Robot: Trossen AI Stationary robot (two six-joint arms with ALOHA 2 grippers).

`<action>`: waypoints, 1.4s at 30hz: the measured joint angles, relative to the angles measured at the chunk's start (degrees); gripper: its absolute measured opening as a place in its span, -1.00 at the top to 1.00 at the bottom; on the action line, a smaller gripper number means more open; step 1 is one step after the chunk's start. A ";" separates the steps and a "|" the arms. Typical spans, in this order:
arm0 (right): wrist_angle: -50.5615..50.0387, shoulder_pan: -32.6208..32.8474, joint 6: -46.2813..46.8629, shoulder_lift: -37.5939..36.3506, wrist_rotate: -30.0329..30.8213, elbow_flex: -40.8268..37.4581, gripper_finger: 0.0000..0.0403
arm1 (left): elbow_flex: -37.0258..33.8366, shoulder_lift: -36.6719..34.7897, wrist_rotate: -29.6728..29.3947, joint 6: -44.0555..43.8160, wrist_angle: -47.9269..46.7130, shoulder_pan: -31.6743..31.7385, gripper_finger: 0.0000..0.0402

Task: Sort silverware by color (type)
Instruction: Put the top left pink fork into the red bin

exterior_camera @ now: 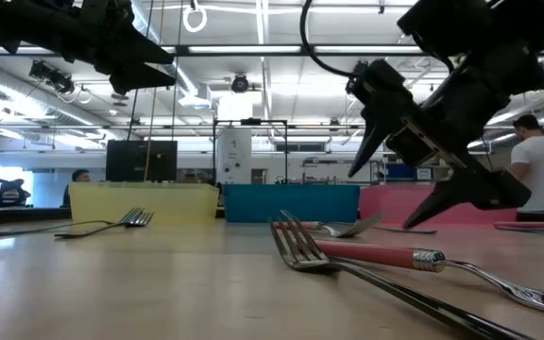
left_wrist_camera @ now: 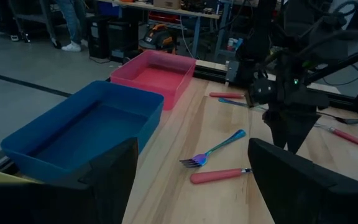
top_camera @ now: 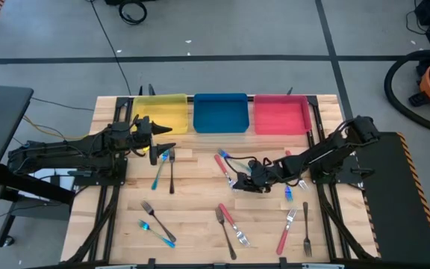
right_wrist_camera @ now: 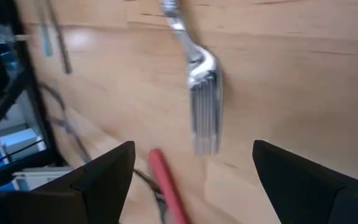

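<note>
Forks: scattered mid-table, unsorted.
Right gripper: centre frame, jaws apart, apparently lining up a pick.
Left gripper: near yellow bin, jaws apart, empty.

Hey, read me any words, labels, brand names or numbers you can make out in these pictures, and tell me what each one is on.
None can be read.
The yellow bin, blue bin and pink bin carry no lettering.
The forks, like the red-handled fork, show no markings.
The room behind the table in the low view holds equipment and possible signs, but all of it is too small and blurred to read.
</note>
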 joint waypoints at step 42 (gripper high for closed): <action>6.77 -3.48 -10.73 5.54 -8.82 -0.10 0.26 | 0.00 0.00 0.00 -0.04 -0.32 0.01 -0.53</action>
